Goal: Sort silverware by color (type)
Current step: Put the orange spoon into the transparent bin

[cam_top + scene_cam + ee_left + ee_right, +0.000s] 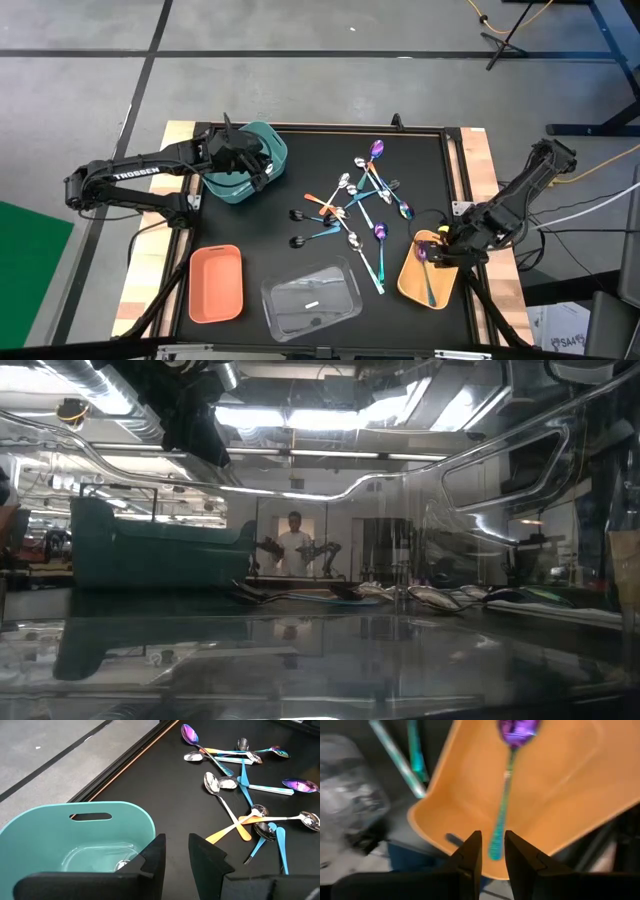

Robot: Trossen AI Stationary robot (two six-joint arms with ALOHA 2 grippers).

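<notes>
Right hand over purple spoon

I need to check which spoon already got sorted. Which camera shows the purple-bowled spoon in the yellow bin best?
The right wrist view: the purple-bowled spoon fills the picture, teal handle lying in the yellow bin. The high view shows it small beside the right gripper. The left wrist and low views do not show it.

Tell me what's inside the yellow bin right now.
One purple spoon with a teal handle lies in the yellow bin. The right end effector hovers beside its bowl end, hiding part of the bin floor.
</notes>
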